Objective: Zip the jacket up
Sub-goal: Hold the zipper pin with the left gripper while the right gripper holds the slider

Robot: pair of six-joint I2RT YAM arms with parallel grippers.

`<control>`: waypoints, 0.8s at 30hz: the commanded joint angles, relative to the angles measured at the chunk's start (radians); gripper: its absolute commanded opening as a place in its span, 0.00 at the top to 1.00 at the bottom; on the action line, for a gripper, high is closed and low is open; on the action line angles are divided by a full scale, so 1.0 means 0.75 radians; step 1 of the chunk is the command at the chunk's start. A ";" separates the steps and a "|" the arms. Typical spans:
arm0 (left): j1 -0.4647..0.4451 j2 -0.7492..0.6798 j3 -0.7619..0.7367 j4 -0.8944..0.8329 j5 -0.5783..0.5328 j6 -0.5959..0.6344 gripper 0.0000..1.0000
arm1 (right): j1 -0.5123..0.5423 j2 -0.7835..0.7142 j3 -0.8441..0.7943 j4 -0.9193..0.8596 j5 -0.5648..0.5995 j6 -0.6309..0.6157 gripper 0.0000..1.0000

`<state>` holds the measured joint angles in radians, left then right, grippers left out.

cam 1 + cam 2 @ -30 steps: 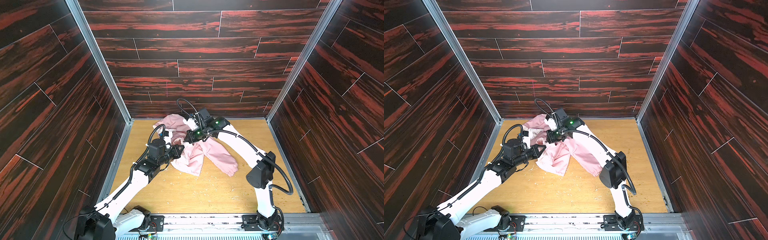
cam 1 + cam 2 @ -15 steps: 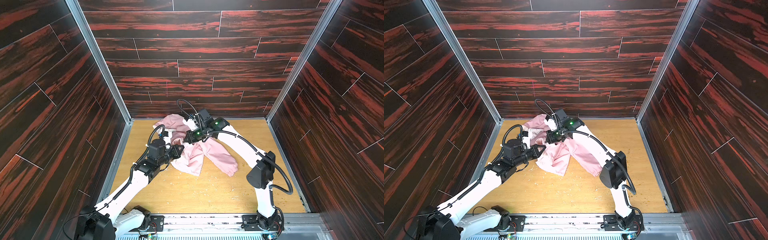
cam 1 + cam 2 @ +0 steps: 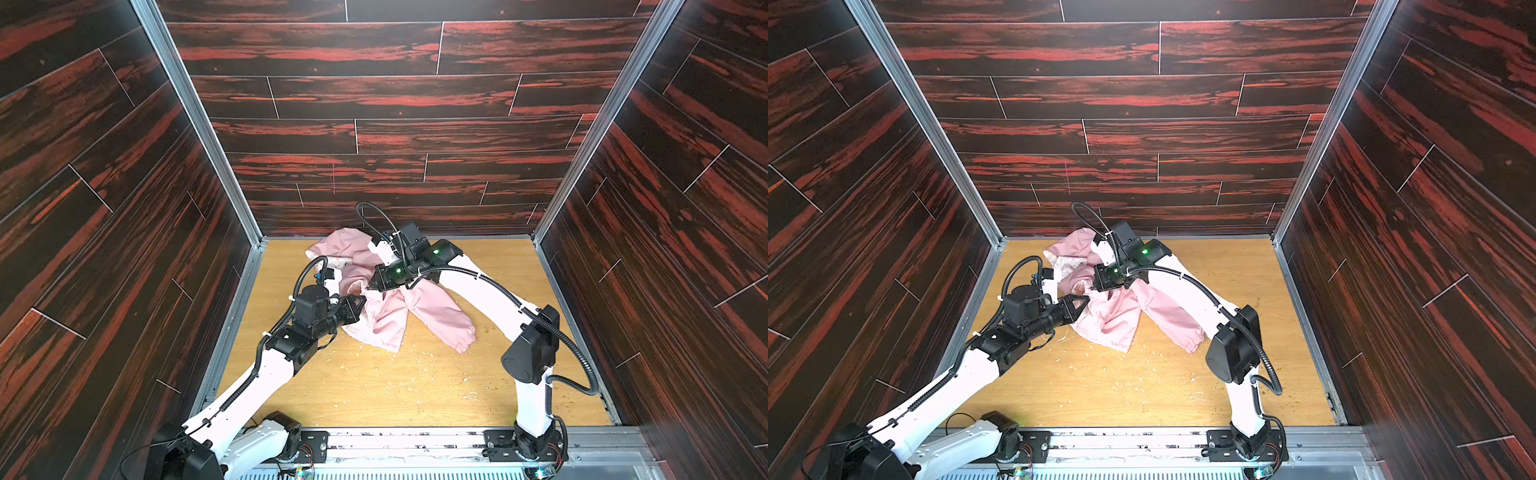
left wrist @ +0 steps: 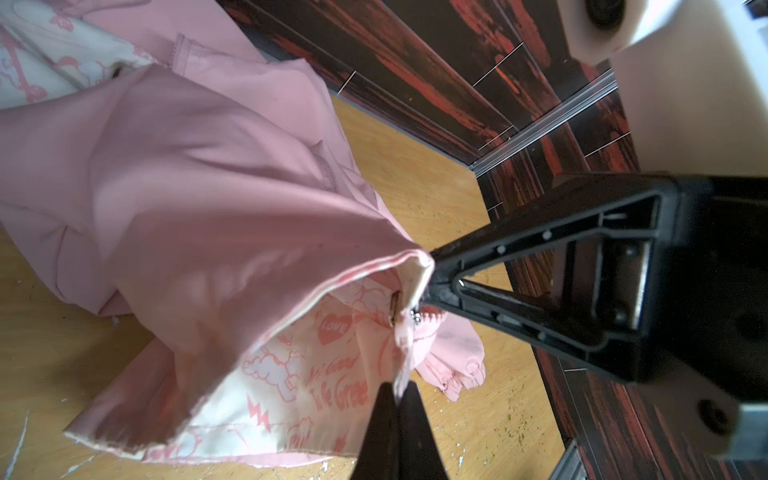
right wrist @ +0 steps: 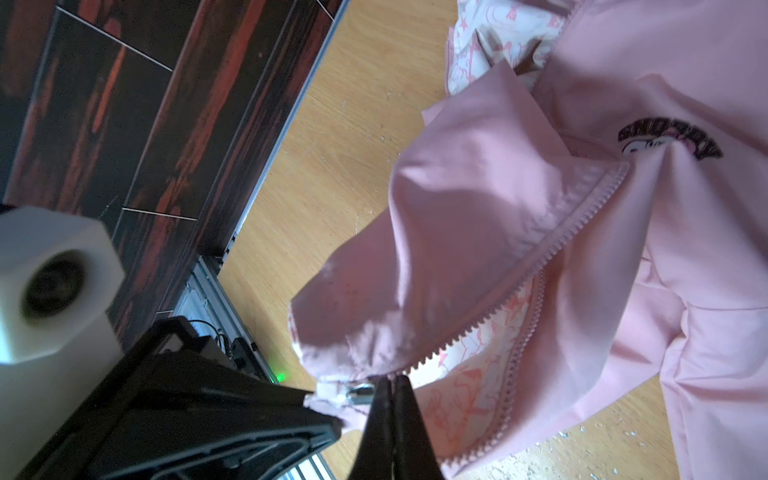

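Crumpled at the far left of the wooden floor (image 3: 374, 386), close under the back wall: the pink jacket (image 3: 390, 320), front unfastened, one sleeve (image 3: 440, 320) lying out to the right. Clamped tight on the hem corner at the foot of the zip, the left gripper (image 4: 395, 397). Pinched together just beside it at the metal slider (image 5: 360, 393), seemingly on the pull, the right gripper (image 5: 392, 384). Beyond the slider, two rows of teeth (image 5: 552, 245) splayed wide, with printed lining (image 5: 469, 345) showing between.

Plenty to go wrong from here. Likely to snag if pulled while the rows lie so far apart and twisted, with loose lining drawn into the slider. Apt to slip from the left grip, only a thin bite of fabric, leaving no anchor and dragging the whole garment along instead of closing it. Equally at risk: the hold on the small pull, easily lost under a hard tug. Safest kept taut and straight between both grips.
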<state>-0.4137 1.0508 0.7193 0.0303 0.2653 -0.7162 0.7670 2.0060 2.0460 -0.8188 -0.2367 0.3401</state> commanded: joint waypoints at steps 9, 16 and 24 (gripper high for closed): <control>0.018 -0.006 0.016 -0.055 -0.012 -0.043 0.60 | -0.014 -0.022 0.068 0.006 0.109 -0.031 1.00; 0.026 -0.001 0.027 -0.041 -0.010 -0.050 0.47 | 0.004 -0.008 0.086 -0.004 0.094 -0.037 1.00; 0.028 0.066 0.057 0.062 0.041 -0.045 0.46 | 0.014 0.001 0.104 -0.013 0.084 -0.038 1.00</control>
<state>-0.3973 1.0843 0.7250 0.0341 0.2802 -0.7532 0.7708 2.0060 2.0991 -0.8143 -0.1711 0.3206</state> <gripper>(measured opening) 0.539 0.048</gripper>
